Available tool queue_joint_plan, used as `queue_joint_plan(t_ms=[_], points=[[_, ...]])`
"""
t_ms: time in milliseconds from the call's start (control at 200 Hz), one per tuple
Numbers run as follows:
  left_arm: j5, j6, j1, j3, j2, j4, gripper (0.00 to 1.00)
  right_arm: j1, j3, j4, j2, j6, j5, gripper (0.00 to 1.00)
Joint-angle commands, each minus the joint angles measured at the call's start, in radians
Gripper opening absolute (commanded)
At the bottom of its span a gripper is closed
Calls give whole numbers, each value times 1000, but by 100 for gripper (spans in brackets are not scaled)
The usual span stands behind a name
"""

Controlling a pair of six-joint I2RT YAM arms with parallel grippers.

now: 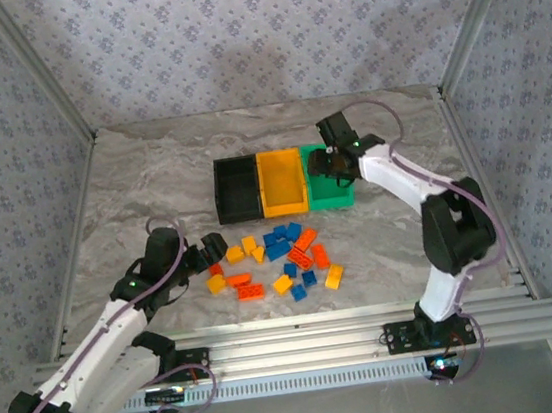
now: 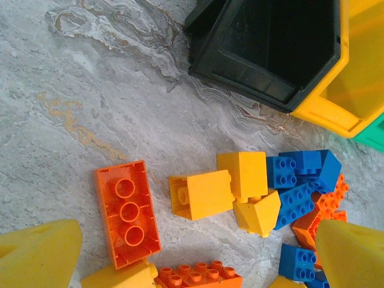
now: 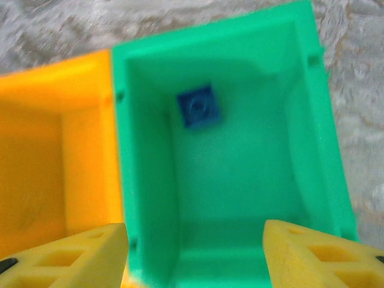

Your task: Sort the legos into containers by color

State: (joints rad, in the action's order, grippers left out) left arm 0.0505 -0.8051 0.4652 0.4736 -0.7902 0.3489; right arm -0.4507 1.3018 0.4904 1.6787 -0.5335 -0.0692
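Three joined bins stand mid-table: black [image 1: 237, 189], yellow-orange [image 1: 282, 182] and green [image 1: 329, 198]. My right gripper [image 1: 334, 162] hangs open above the green bin [image 3: 312, 132]; one small blue lego [image 3: 199, 107] lies on that bin's floor. Several yellow, red-orange and blue legos [image 1: 283, 259] lie scattered in front of the bins. My left gripper [image 1: 208, 252] is open at the pile's left edge, low over a yellow brick [image 2: 204, 193], with an upturned red-orange brick [image 2: 127, 212] to its left. Its yellow fingertips [image 2: 39, 255] hold nothing.
The black bin [image 2: 273, 48] looks empty from the left wrist view, with the yellow-orange bin [image 2: 354, 90] beside it. Aluminium frame posts stand at the table's corners and rails run along the near edge [image 1: 302, 339]. Bare marbled tabletop [image 1: 151, 171] lies left of the bins.
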Motion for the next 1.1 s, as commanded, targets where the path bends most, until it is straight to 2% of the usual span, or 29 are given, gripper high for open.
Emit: queue_joint_plan(t_ms=[0,230,435,700,984,1094], points=[[-18,-4,2,16,17,30,100,-77,-141,12,-151,6,-6,64],[-15,-13,2,15,4,21,100,-245,-404,20,-301,-17,-14,67],[-14,-15,2,16,-29,15,100,-332,-508,19,-289,-15,-64,67],[-8,-19,2,16,-53,9,100,-337,-513,-38,-193,-7,-54,65],[-10,-19,1,16,-55,5,100,-286,-542,8,-167,-40,-96,53],[-7,-20,2,17,-56,6,100,-259,-564,34,-201,-58,-138,48]])
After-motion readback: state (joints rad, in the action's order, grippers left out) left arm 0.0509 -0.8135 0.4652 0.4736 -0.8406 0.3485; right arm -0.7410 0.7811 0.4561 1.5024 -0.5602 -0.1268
